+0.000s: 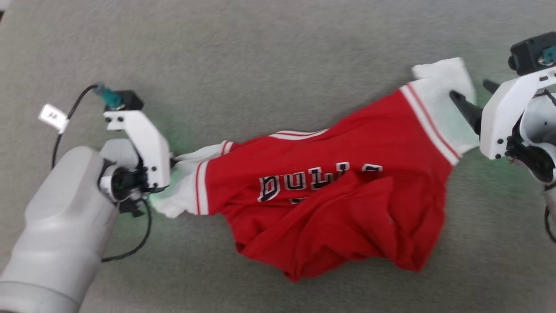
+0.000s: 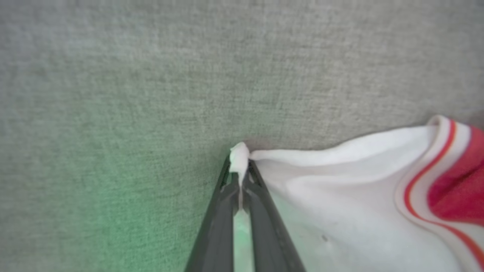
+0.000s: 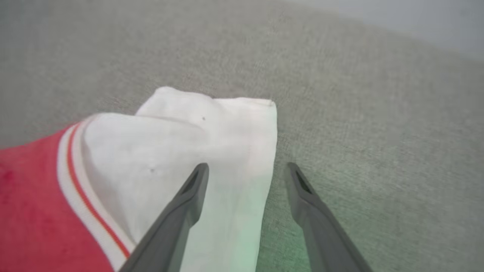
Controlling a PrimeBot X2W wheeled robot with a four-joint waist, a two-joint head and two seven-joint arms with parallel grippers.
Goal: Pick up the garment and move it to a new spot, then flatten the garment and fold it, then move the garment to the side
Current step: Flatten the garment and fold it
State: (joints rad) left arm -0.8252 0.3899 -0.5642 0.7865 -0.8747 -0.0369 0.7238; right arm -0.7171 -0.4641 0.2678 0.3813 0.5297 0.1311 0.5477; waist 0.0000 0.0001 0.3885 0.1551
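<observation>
The garment (image 1: pixel 330 200) lies on the grey surface (image 1: pixel 260 65), centre to right of the head view, and we note its long axis running sleeve to sleeve, from near left up to far right. Collar trim (image 1: pixel 299 134) faces the far side; the hem faces near and is bunched in thick folds. The left sleeve (image 1: pixel 184 187) is broad and bunched at its end. The left gripper (image 2: pixel 239 166) is clamped on that sleeve's tip, with a small wad of white cloth pinched between the closed fingers. In the head view its fingers are hidden behind the white wrist mount. The right sleeve (image 1: pixel 438 87) lies fairly flat, cuff pointing right. The right gripper (image 3: pixel 246 168) stands spread: one finger is over the white sleeve, the other over the grey surface just beside the sleeve's edge. We cannot tell whether either finger touches. The lettering (image 1: pixel 304 182) on the chest is partly covered by a red fold, so we cannot read it whole. The right arm is cut off at the frame edge. Edges are blurred.
</observation>
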